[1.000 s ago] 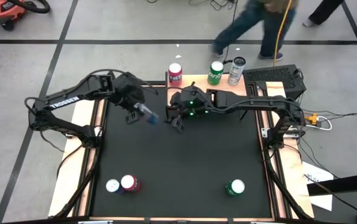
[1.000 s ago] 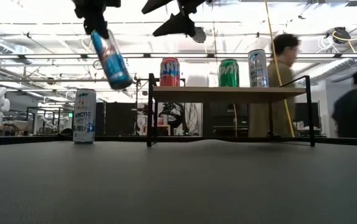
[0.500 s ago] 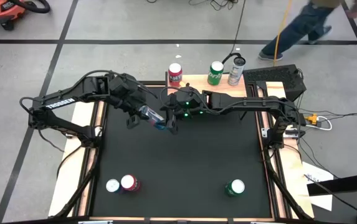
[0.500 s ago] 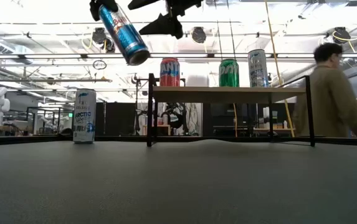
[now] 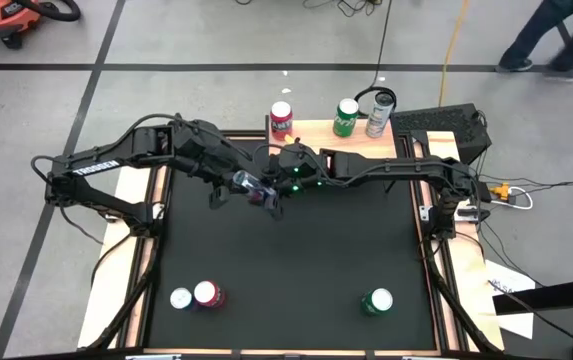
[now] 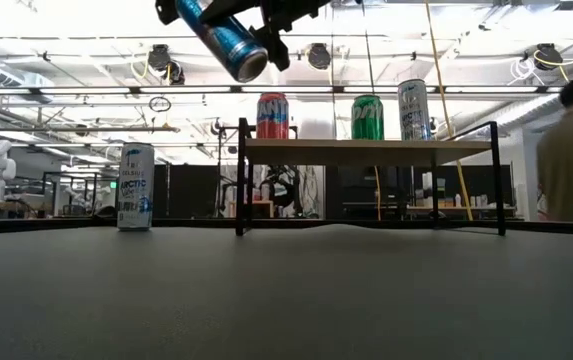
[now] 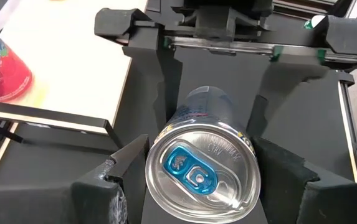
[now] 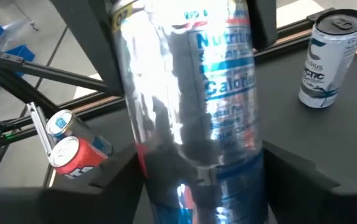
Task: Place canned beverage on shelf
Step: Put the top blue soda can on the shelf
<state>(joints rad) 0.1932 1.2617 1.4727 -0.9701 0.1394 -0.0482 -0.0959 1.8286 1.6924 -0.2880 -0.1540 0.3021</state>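
Blue can (image 5: 249, 187), tilted, held high above the black tabletop (image 5: 296, 270) by the left tool (image 5: 234, 186), just in front of the shelf (image 6: 366, 151). Right tool (image 5: 271, 192) spreads wide around the same can. Three cans stand on the shelf.

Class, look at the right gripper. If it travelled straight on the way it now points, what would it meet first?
The right gripper points toward the left arm and would first meet the blue can, held tilted in the left gripper. That can already fills the right wrist view between the right fingers, though whether they touch is unclear.
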